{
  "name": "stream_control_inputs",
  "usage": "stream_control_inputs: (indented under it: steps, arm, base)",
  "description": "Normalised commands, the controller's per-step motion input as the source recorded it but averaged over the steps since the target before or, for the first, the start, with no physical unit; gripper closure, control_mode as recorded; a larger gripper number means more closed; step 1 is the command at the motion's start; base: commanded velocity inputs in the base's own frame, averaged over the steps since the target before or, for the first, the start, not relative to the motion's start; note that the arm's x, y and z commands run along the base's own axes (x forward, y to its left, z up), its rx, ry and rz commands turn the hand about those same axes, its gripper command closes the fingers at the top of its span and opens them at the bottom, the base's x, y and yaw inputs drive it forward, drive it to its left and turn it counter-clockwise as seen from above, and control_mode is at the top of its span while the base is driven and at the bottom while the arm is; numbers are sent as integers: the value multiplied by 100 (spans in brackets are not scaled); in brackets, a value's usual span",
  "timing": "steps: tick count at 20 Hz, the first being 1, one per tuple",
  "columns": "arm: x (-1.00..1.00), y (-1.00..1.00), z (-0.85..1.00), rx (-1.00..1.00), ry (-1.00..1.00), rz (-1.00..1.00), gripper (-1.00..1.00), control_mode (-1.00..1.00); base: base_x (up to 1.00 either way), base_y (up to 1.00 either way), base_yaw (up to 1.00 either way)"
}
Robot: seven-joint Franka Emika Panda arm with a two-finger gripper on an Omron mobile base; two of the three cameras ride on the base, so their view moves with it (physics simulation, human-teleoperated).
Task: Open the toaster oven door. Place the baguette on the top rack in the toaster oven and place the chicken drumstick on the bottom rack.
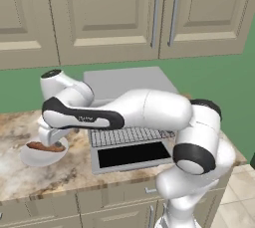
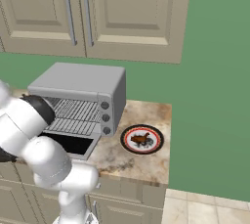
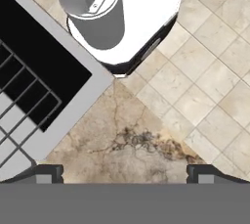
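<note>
Nearest the base, the white arm is seen folded at its elbow and stretched leftward and low across the front of the toaster oven [image 1: 130, 115], its wrist bent down above a white bowl [image 1: 31, 157] at the left end of the marble counter [image 1: 60, 172]. The gripper [image 3: 125, 171] is pointed straight down at bare counter just beside a corner of the lowered toaster oven door [image 1: 130, 155]; its two tips are spread wide apart with nothing between them. The door has already been dropped flat, so the step in hand is judged to be the fetching of the baguette [image 1: 46, 147], which lies as a long brown stick in the bowl, directly under the wrist in the left base view. For a good pick, the jaws would best be set across the loaf's short width near its middle and lowered until the fingers straddle it without the bowl's rim being struck; whether the fingers are aligned that way cannot be told. Beyond the door, the bottom rack [image 2: 72, 126] is seen slid partly forward, with the top rack [image 2: 77, 107] above it inside the cavity. Farther right, close beside the oven, the chicken drumstick [image 2: 141, 139] rests on a red-rimmed plate [image 2: 128, 132], untouched.
</note>
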Motion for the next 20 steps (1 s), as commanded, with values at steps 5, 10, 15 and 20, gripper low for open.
stream_control_inputs:
  steps: [5,10,15,20]
  arm:
    - [48,30,-51,-9,3,0,-100,-100]
    - [37,32,-52,-9,2,0,-100,-100]
    - [28,14,-10,-6,0,0,-100,-100]
    - [22,21,-18,-3,0,2,-100,-100]
  base:
    - [0,0,0]
    - [0,0,0]
    - [0,0,0]
    - [0,0,0]
